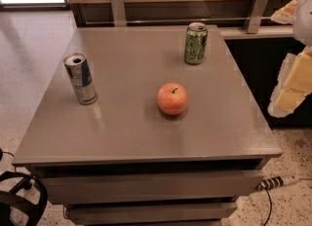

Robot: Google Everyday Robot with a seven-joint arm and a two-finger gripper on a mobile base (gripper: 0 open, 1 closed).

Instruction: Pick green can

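Observation:
The green can [195,43] stands upright at the back right of the grey table [122,132]. It is dark green with lighter print and a silver top. My gripper [280,62] is at the right edge of the view, off the table's right side and to the right of the can, apart from it. Its two pale yellow fingers [292,86] stand wide apart and hold nothing.
A taller slim blue-and-silver can [80,79] stands at the table's left. A red apple [172,99] lies near the middle, in front of the green can. A wall rail with metal brackets [257,8] runs behind the table. A black chair [19,200] is at the bottom left.

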